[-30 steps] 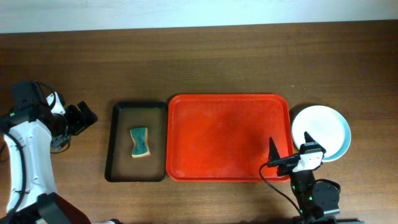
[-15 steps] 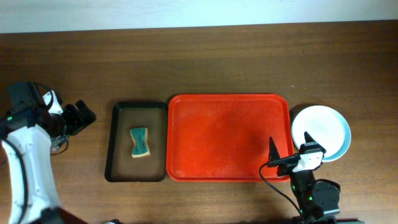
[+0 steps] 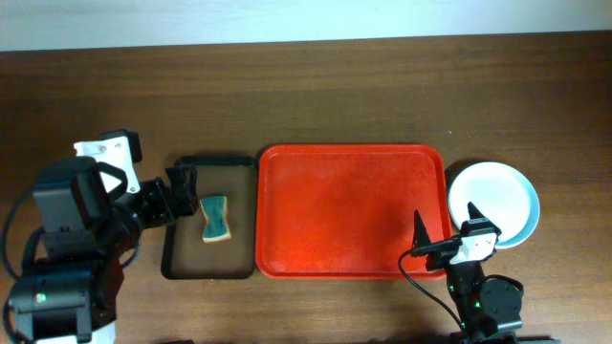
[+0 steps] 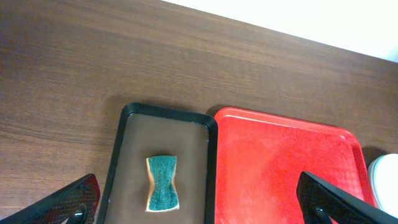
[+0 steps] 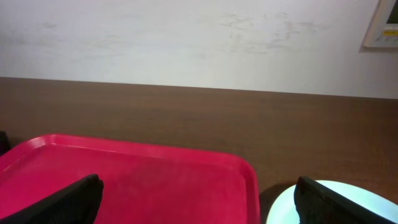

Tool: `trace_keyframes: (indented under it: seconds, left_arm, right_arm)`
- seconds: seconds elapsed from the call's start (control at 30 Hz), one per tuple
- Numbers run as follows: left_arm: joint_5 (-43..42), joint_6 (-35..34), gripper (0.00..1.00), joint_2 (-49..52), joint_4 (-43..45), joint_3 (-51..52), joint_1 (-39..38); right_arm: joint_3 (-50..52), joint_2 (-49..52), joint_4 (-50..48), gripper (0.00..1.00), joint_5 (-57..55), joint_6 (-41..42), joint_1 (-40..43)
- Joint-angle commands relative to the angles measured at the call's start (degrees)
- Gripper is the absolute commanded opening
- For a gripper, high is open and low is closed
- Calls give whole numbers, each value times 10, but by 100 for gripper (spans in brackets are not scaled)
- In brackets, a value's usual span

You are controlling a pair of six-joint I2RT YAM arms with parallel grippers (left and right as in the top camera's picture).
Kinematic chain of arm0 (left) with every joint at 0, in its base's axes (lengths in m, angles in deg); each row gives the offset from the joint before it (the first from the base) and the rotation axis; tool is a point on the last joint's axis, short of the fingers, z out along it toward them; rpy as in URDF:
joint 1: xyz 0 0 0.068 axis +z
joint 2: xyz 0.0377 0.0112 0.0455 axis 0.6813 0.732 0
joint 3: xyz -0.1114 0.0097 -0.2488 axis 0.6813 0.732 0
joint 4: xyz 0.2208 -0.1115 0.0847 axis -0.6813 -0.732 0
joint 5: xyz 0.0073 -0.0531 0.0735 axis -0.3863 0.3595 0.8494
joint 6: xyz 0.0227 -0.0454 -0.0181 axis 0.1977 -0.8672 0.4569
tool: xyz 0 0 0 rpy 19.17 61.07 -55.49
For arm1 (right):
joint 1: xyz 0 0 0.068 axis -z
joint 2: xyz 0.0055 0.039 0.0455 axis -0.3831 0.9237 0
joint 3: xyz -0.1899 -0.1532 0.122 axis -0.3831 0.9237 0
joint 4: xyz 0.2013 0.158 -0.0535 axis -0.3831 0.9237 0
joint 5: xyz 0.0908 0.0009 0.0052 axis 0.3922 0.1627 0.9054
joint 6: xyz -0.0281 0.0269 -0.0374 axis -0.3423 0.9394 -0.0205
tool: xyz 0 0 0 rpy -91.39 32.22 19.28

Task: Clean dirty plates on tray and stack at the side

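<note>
The plates (image 3: 493,203) sit just right of the tray (image 3: 351,210), not on it. A black tray (image 3: 210,250) with a sponge (image 3: 215,219) lies just left of the tray. The left gripper (image 3: 182,198) hangs left of the tray, fingers wide apart, holding nothing. The right gripper (image 3: 446,220) is at the tray's near right corner, wide apart and holding nothing too.

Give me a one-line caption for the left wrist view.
Open left end effector framing the black tray with its green sponge, red tray alongside.

Readable text: none | wall placard (image 5: 382,25), upper right corner of right wrist view: faint print, too small to read
</note>
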Motion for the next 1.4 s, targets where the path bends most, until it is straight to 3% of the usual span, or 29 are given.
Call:
trace_keyframes:
  seconds: [0.0,0.33,0.6,0.7,1.0,1.13,1.37]
  left_arm:
    - [0,-5,99,-2,1,-9,-3]
    - [1,-5,99,-98,-12,21,-3]
    - [13,-5,99,-283,-14,140,-49]
    - [58,-5,99,-360,6,145,-66]
    - [32,-5,99,-491,323,190,-66]
    - [-7,-5,99,-539,504,287,-67]
    - [-5,-5,99,-547,654,455,-77]
  right_arm:
    - [3,-4,4,99,-7,1,-3]
    - [3,-4,4,99,-7,1,-3]
    - [3,-4,4,99,-7,1,-3]
    - [3,-4,4,99,-7,1,-3]
    - [3,-4,4,98,-7,1,-3]
    - [3,-4,4,98,-7,1,-3]
    - [3,-4,4,99,-7,1,-3]
